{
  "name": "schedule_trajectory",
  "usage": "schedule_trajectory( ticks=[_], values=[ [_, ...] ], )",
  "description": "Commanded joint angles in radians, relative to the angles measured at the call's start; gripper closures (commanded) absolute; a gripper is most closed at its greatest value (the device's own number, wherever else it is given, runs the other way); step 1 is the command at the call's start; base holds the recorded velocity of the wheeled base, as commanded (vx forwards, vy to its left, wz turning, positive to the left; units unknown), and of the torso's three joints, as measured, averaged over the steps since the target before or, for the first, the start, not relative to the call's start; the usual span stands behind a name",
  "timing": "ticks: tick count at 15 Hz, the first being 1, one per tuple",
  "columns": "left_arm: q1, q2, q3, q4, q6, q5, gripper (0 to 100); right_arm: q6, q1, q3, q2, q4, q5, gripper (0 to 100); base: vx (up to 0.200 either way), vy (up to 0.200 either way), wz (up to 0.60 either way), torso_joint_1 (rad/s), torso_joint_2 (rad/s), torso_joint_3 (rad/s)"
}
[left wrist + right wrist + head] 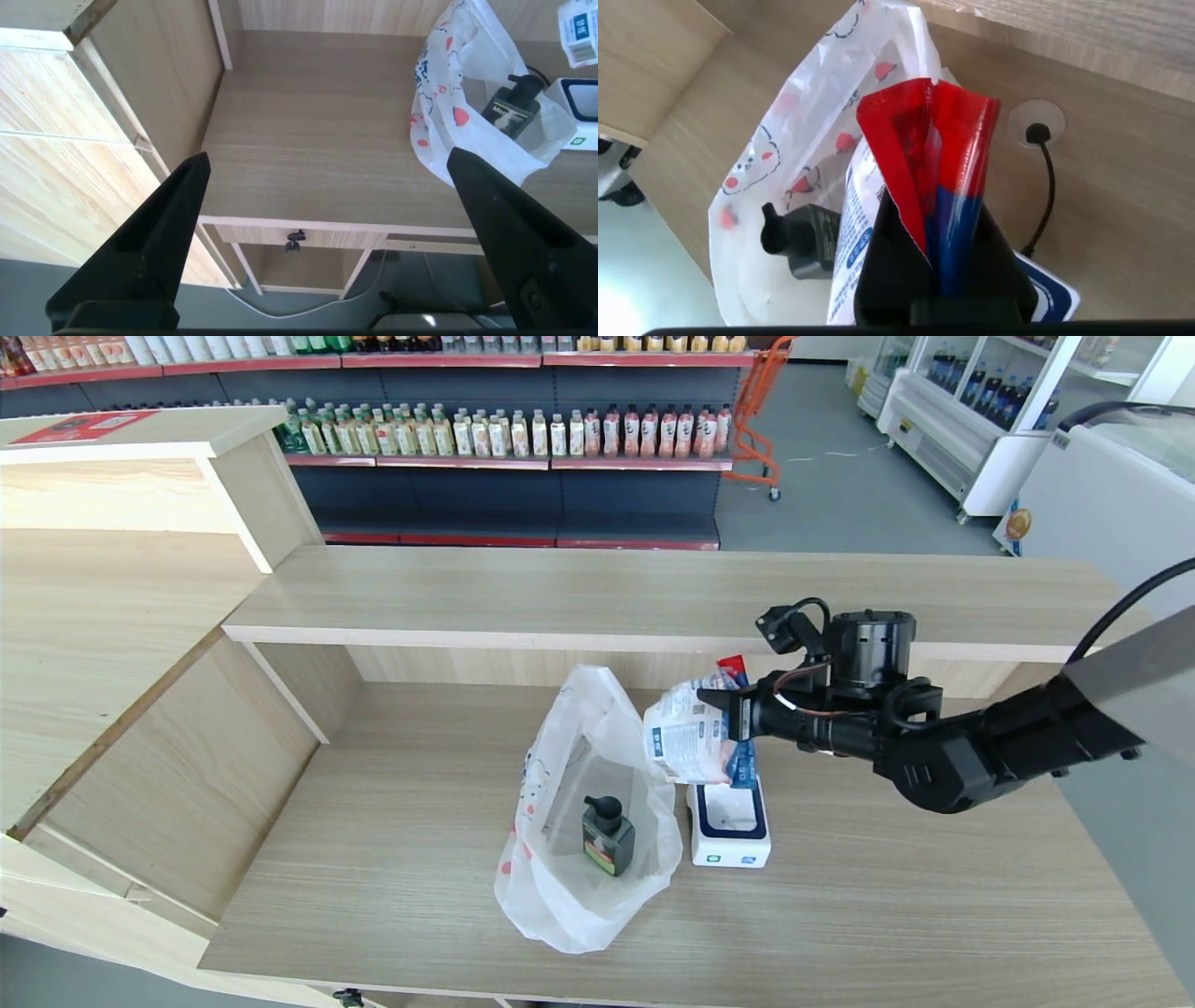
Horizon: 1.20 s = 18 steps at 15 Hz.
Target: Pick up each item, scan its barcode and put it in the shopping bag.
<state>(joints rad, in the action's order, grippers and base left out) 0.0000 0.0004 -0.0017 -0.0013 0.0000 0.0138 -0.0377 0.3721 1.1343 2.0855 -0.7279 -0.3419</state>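
My right gripper is shut on a white, blue and red snack packet, held in the air just above the white scanner and beside the mouth of the shopping bag. In the right wrist view the packet's red top sticks out past the gripper. The translucent white bag stands open on the counter with a dark pump bottle inside it. My left gripper hangs open over the counter's front left edge, nothing between its fingers, well away from the bag.
The wooden counter has a raised shelf at the back and a side wall on the left. A black cable and socket lie behind the scanner. Store shelves with bottles stand beyond.
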Motion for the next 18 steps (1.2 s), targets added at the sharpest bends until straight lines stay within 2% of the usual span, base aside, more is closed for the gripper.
schedule_trajectory(
  ticks=[1, 6, 9, 15, 16, 18],
  values=[
    [0.000, 0.000, 0.000, 0.000, 0.000, 0.000, 0, 0.005, 0.039, 0.067, 0.133, 0.002, -0.003, 100, 0.000, 0.000, 0.00, 0.000, 0.00, 0.000],
    [0.000, 0.000, 0.000, 0.000, 0.000, 0.000, 0, 0.130, 0.057, 0.171, 0.272, -0.004, -0.031, 100, 0.000, 0.000, 0.00, 0.000, 0.00, 0.000],
    [0.000, 0.000, 0.000, 0.000, 0.000, 0.000, 0, 0.139, 0.073, 0.259, 0.320, 0.002, -0.057, 100, 0.000, 0.000, 0.00, 0.000, 0.00, 0.000],
    [0.000, 0.000, 0.000, 0.000, 0.000, 0.000, 0, 0.171, 0.082, 0.275, 0.352, 0.008, -0.080, 100, 0.000, 0.000, 0.00, 0.000, 0.00, 0.000],
    [0.000, 0.000, 0.000, 0.000, 0.000, 0.000, 0, 0.183, 0.082, 0.275, 0.358, 0.008, -0.080, 0, 0.000, 0.000, 0.00, 0.000, 0.00, 0.000],
    [0.000, 0.000, 0.000, 0.000, 0.000, 0.000, 0, 0.174, 0.087, 0.291, 0.357, 0.007, -0.085, 0, 0.000, 0.000, 0.00, 0.000, 0.00, 0.000]
  ],
)
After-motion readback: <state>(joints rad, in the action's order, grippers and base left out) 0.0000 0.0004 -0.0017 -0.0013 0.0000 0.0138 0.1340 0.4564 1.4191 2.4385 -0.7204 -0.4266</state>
